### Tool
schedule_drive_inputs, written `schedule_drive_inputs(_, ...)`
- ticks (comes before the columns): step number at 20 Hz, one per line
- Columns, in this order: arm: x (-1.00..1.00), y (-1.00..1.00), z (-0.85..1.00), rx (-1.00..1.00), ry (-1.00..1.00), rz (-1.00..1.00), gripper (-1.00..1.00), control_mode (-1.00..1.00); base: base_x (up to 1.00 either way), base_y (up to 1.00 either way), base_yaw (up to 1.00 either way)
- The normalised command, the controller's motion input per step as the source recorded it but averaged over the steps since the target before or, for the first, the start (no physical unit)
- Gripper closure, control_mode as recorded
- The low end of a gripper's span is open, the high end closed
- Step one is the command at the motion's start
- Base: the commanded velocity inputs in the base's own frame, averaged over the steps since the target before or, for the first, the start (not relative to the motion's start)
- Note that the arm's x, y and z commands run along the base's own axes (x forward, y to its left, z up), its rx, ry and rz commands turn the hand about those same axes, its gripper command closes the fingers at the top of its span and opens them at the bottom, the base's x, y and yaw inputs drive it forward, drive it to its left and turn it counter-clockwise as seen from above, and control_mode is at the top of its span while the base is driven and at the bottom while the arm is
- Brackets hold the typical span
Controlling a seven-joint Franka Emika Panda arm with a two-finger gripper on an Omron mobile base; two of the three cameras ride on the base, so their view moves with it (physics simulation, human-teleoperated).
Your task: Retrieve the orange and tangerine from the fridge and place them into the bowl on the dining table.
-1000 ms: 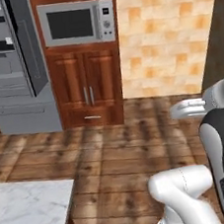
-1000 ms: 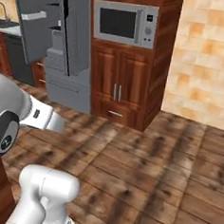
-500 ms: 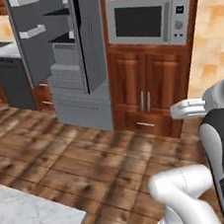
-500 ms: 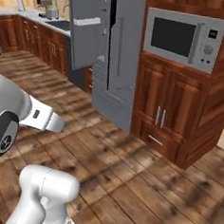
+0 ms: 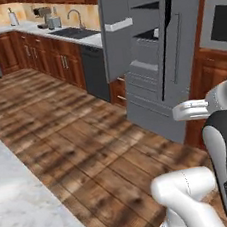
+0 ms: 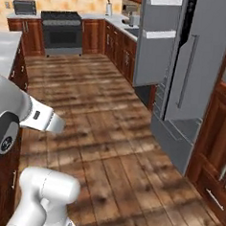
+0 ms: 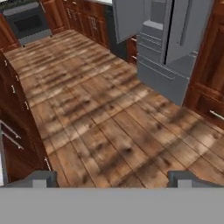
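Across the wooden floor (image 7: 105,118), the fridge (image 5: 163,54) stands at the far right of the kitchen with its left door swung open, so the white door bins (image 5: 120,24) and the dark inner shelves are visible. In the right base view the same fridge (image 6: 194,78) shows its open right door with a long bar handle, beside the left one. In the hand view the gripper (image 7: 114,178) points down at the bare floor with its two tips spread wide and nothing between them, well apart from the fridge (image 7: 168,39). A marble top (image 5: 21,207) lies at the lower left.
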Motion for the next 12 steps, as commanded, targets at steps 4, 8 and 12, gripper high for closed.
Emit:
schedule_drive_inputs(4, 0.0, 0.0, 0.0, 0.0, 0.0, 0.0, -1.0, 1.0, 1.0, 0.0, 0.56)
schedule_drive_inputs(8, 0.0, 0.0, 0.0, 0.0, 0.0, 0.0, -1.0, 1.0, 1.0, 0.0, 0.37)
schedule_drive_inputs(12, 0.0, 0.0, 0.0, 0.0, 0.0, 0.0, -1.0, 1.0, 1.0, -0.08, -0.06)
